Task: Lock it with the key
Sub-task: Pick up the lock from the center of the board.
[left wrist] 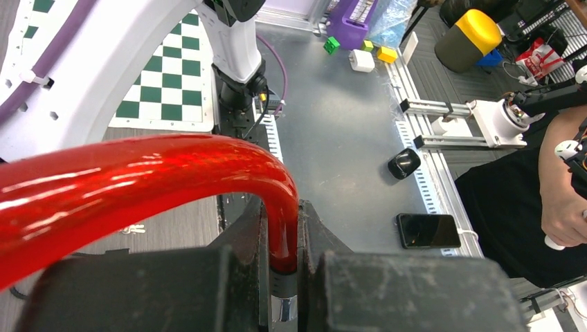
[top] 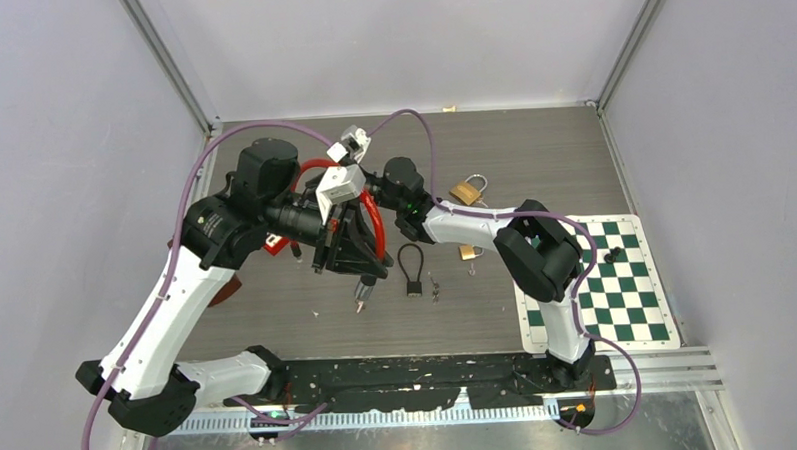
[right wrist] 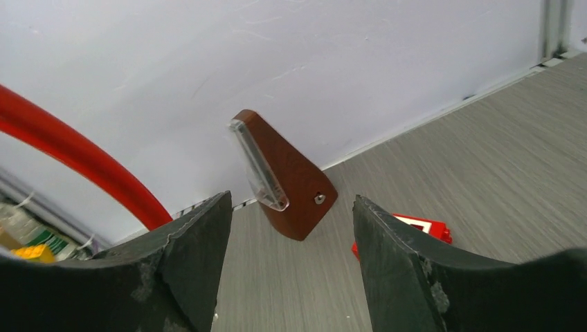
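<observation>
We judge the task barely begun: nothing is locked yet, and the lock in the left gripper has a key in it.

The left gripper point(top: 364, 279) is clamped tight on the red cable point(top: 377, 224) of a cable lock, which it holds lifted above the table point(top: 552, 160). In the left wrist view the cable runs down between the fingers point(left wrist: 246, 235). A metal barrel shows just below the grip, so we take the hold to be at the cable's lock-body end. The cable is thick, glossy and red-sleeved, and it bends away from the fingers in a smooth arch. We can see its lock body in the top external view.

Moving right, a small black cable lock point(top: 409, 270) lies on the table just right of the left gripper's tips. Beside it are what look like small keys point(top: 435, 287), untouched.

Further left, the right gripper point(right wrist: 289, 207) has its jaws wide apart with nothing between them. The red cable passes close by the finger on the left of its wrist view, apart from it as far as we can tell. A brown wedge-shaped block point(right wrist: 291, 173) stands on the table ahead of the open jaws. A brass padlock point(top: 464, 193) lies off to the right of this tool.

As we read it, two steps are left: seating the cable's end in its lock, and turning the key.
</observation>
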You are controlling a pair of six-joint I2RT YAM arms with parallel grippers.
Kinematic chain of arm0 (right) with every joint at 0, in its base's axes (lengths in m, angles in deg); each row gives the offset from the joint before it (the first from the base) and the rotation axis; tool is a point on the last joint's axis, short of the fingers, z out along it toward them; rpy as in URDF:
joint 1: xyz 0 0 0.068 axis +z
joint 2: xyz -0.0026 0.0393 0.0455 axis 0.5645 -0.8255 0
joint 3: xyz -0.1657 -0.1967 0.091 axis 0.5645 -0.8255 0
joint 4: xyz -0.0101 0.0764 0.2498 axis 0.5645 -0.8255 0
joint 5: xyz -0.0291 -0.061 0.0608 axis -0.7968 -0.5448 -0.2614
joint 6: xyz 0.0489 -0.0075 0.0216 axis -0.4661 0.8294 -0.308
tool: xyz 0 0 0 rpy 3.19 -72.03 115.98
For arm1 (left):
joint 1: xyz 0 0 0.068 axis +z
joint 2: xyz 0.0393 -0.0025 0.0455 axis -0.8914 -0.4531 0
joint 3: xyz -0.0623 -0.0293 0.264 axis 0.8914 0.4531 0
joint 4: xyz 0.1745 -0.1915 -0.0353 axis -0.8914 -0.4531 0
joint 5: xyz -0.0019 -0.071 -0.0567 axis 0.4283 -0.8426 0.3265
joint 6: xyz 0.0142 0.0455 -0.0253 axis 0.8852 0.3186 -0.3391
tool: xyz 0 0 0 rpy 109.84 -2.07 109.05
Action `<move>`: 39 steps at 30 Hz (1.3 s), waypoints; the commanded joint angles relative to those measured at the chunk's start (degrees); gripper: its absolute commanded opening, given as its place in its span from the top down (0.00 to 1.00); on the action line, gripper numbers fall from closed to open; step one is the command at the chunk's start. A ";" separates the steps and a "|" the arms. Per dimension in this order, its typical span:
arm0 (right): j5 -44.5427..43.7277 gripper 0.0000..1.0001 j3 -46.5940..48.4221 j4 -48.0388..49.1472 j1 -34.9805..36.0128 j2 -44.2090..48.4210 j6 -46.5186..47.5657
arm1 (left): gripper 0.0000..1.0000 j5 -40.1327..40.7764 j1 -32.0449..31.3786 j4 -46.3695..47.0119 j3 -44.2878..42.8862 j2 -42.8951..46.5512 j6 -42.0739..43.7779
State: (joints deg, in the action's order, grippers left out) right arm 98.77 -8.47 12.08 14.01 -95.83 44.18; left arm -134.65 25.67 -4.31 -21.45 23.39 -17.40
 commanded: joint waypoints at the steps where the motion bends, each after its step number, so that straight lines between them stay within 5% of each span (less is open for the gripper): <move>1: 5.70 0.28 1.68 7.04 0.65 1.94 -2.71 | 1.00 -1.97 -0.15 2.72 -3.57 0.85 1.40; 12: 8.69 0.28 -4.36 12.27 0.14 4.63 -4.37 | 1.00 0.69 -0.21 1.18 -3.85 0.67 2.85; 33: 14.21 0.31 9.68 11.18 3.27 -3.91 -9.66 | 1.00 -2.00 -0.79 4.28 -3.97 -0.30 0.36; 35: 14.05 0.42 10.07 10.82 3.25 -4.24 -10.07 | 1.00 -2.06 -0.82 4.46 -3.86 -0.17 0.12; 39: 11.92 0.81 9.01 8.72 2.75 -2.92 -8.26 | 1.00 -1.35 -0.86 4.10 -3.22 0.04 0.09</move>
State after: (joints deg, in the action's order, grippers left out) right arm 111.95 -1.00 20.38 17.07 -100.42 35.15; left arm -134.65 25.12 -3.94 -23.12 22.78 -17.25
